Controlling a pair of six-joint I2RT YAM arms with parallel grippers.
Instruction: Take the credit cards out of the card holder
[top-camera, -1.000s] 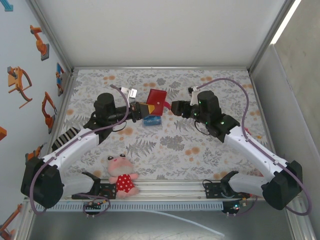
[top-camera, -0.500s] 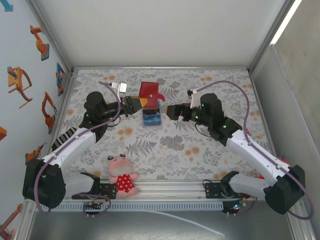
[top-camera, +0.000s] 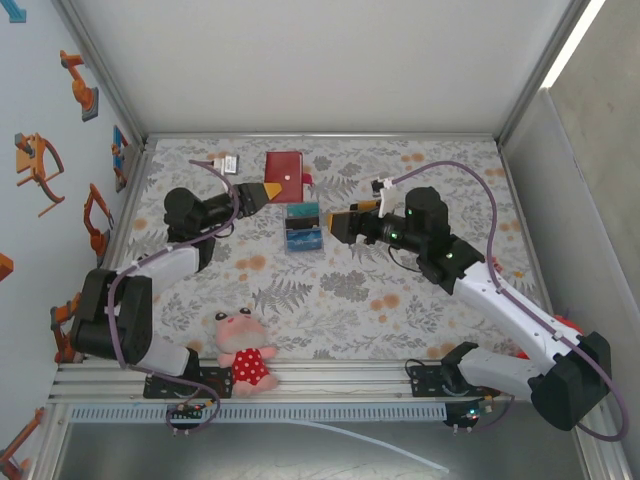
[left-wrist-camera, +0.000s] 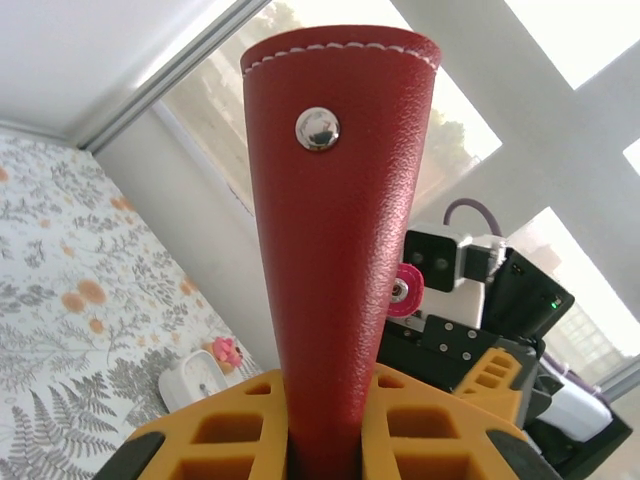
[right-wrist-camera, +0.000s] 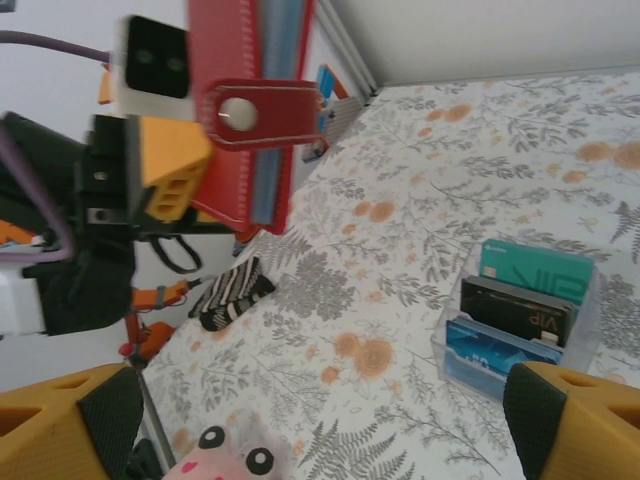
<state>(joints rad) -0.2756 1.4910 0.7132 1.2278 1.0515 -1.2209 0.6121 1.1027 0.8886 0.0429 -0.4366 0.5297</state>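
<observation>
From above, the left gripper (top-camera: 262, 190) is clamped on one edge of the card holder (top-camera: 285, 176), lifting it over the middle part of the table (top-camera: 420, 300), probably so that the other arm can reach it. The right gripper (top-camera: 334, 222) hangs just right of a clear stand (top-camera: 303, 243) with the credit cards (top-camera: 303, 212) propped in it. One plush toy (top-camera: 243, 352) lies near the bases. In the left wrist view, the single red holder stands upright between the closed orange fingers (left-wrist-camera: 430, 420), snap stud (left-wrist-camera: 317, 129) facing the camera. In the right wrist view, that gripper's fingers are spread wide with nothing between them. The holder's closing tab (right-wrist-camera: 257, 112) hangs loose, and whether the pale blue strip at its edge is a card, I cannot tell. Three cards stand in the stand: teal, black and blue.
</observation>
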